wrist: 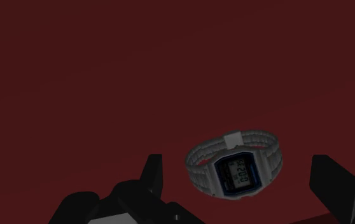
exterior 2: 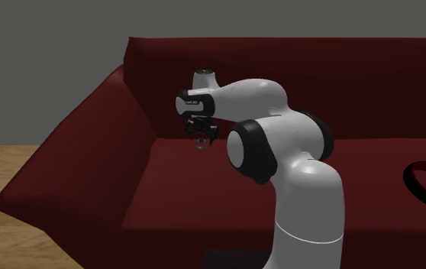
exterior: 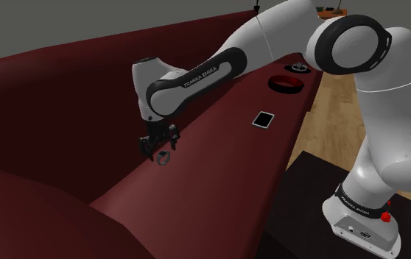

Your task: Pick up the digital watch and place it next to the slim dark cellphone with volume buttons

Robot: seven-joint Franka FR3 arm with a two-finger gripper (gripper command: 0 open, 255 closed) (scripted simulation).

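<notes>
Watch (wrist: 233, 168) lies on the dark red sofa seat (exterior: 219, 147), with its band closed in a loop and its display turned toward the wrist camera, directly below the end effector (exterior: 160, 148). The end effector is released: in the wrist view its two fingers stand apart, one on each side of the watch, and they do not touch it, so nothing is grasped yet. The phone (exterior: 264, 119) lies farther along the same seat, well apart from the watch, toward the shoulder view's right. I judge that the main risk is in the closing. The band is a rounded loop, so if the fingers meet its curve and not the flat sides of the case, the watch may rotate or slip out during the lift. If one finger arrives first, it may push the watch sideways on the seat. A too deep descent may also press the fingertips into the sofa.
</notes>
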